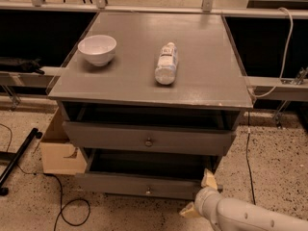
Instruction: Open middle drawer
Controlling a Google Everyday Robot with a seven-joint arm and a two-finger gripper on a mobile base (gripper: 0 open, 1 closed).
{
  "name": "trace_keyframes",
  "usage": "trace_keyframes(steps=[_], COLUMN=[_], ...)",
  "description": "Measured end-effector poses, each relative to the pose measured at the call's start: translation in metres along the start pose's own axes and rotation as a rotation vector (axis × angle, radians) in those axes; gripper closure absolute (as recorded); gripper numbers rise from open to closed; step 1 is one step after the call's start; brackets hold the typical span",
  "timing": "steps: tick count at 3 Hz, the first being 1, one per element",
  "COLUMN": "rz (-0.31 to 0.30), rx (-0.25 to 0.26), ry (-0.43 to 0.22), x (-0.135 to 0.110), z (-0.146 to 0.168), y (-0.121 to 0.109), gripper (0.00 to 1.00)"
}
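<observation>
The grey cabinet has two drawer fronts in view, both standing out from the frame with dark gaps above them. The upper, wider front is the top drawer, with a round knob. Below it is the middle drawer, a lower grey front with a small metal knob. The lowest drawer is out of view. My gripper is at the bottom right, on a white arm, open. One cream fingertip is by the right end of the middle drawer's front and the other is lower, in front of it.
A white bowl and a plastic bottle lying on its side rest on the cabinet top. A cardboard box stands on the floor at the left. Cables and a black stand leg lie on the speckled floor.
</observation>
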State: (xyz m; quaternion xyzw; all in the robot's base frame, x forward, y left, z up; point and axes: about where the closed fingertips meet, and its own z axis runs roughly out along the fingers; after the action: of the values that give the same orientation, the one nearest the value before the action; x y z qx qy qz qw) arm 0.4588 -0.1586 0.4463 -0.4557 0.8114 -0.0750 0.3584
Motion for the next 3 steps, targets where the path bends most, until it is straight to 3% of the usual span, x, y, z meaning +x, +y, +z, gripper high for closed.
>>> trace_keyframes(steps=[2, 3], rz=[-0.108, -0.204], rx=[-0.052, -0.084], ry=[-0.019, -0.002], x=[0.002, 0.006], z=[0.011, 0.012], y=[0.01, 0.014], gripper=[0.0, 0.0])
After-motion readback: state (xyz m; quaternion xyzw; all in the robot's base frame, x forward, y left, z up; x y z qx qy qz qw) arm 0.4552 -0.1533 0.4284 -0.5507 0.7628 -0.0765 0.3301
